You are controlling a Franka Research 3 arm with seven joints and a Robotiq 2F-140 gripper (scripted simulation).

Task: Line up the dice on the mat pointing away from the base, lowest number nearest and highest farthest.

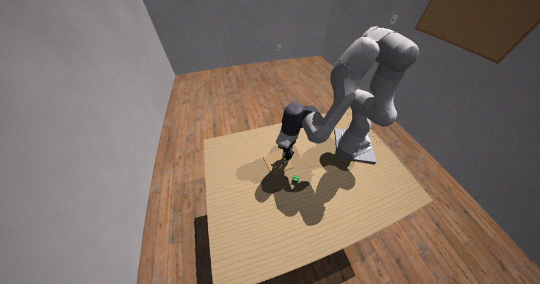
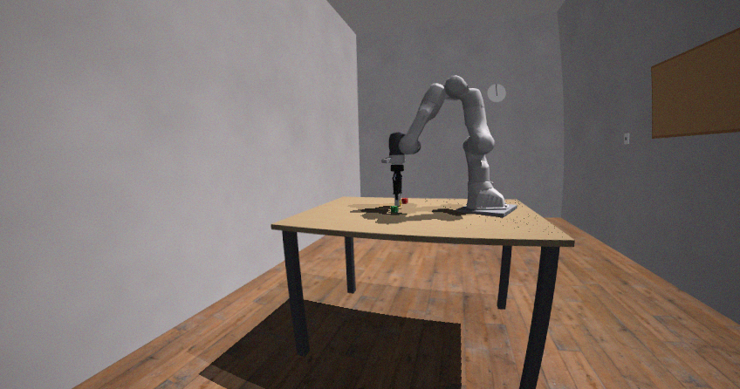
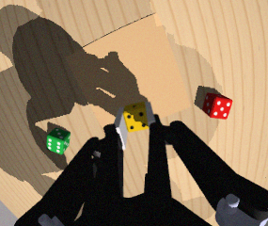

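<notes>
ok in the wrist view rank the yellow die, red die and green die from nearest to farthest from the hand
1. Yellow die: gripped between the fingers of the hand, above the mat.
2. Red die and green die: too close to call. The red one lies on the right, off the mat's edge; the green one lies on the left on the table, in shadow.

Top view: high and distant, looking obliquely down on the table [image 1: 265, 220]. Exterior view: far off, near table height, facing the arm side-on. Wrist view: close, looking down past the gripper [image 3: 135, 127]; green die [image 3: 57, 141] left of the jaws, red die [image 3: 218, 105] right. All three views share that patch.
</notes>
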